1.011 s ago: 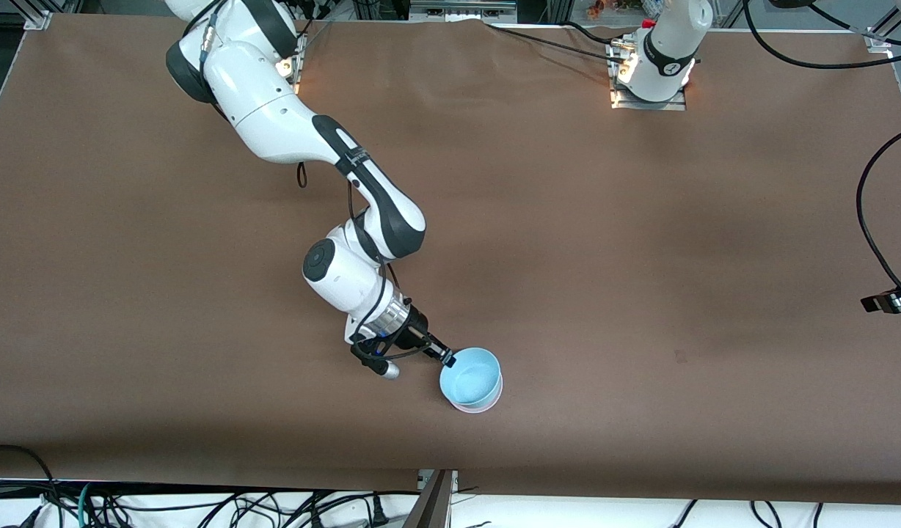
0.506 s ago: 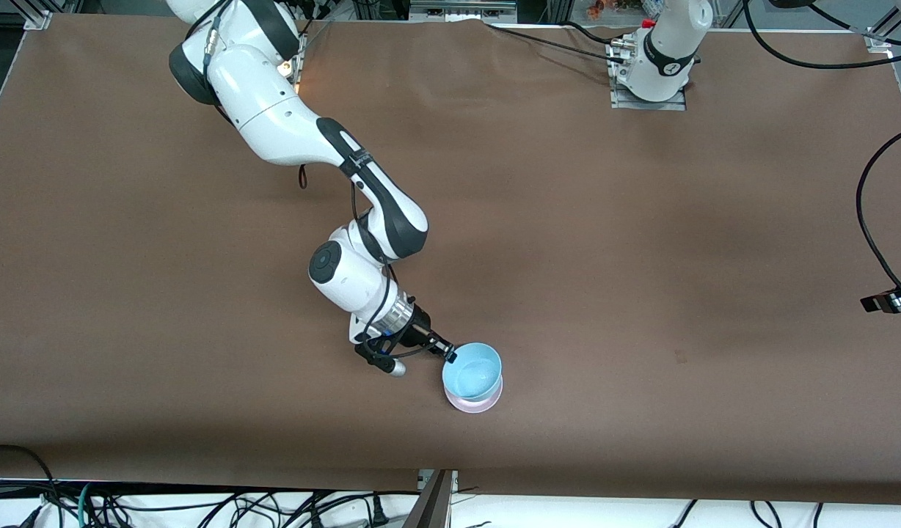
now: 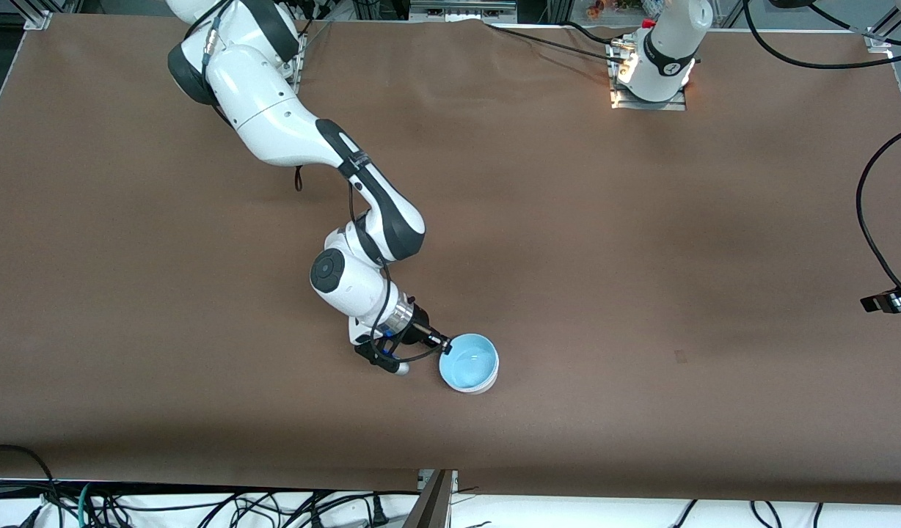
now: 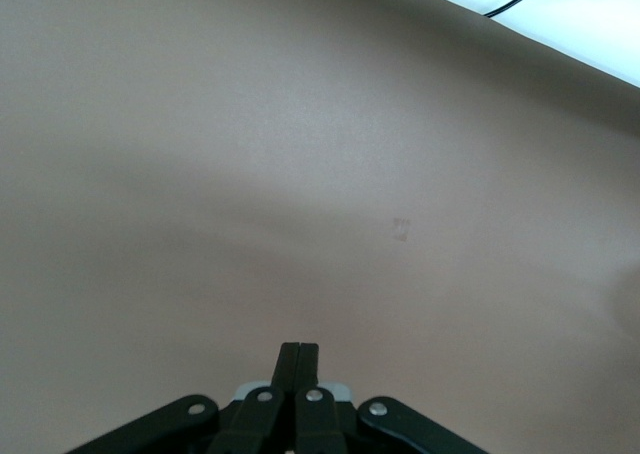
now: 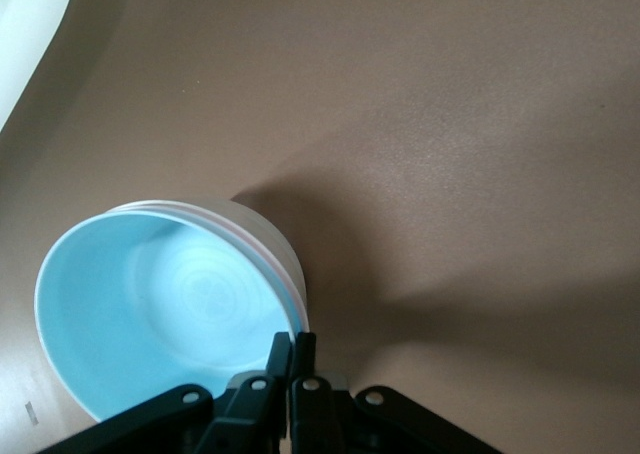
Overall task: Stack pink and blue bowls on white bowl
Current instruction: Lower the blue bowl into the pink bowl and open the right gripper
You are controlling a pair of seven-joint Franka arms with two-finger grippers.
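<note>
The light blue bowl (image 3: 469,361) sits nested level in the stack near the table's middle, toward the front camera. Under it only a thin pale pink rim line (image 5: 272,265) of the pink bowl shows, inside the white bowl (image 5: 262,228), whose outer wall also shows in the front view (image 3: 474,389). My right gripper (image 3: 443,345) is shut on the blue bowl's rim, one finger inside and one outside, as the right wrist view (image 5: 292,340) shows. My left gripper (image 4: 299,347) is shut and empty over bare table; it shows at the right edge of the front view.
The brown table (image 3: 641,257) lies bare around the stack. The right arm (image 3: 362,213) reaches in from its base at the table's back edge. A black cable (image 3: 872,220) and a small dark device (image 3: 891,301) sit at the left arm's end.
The blue bowl, held tilted above the pink bowl half a second ago, now sits level and deep in it. The pink bowl is nearly hidden. The stack shows slightly farther from the front camera.
</note>
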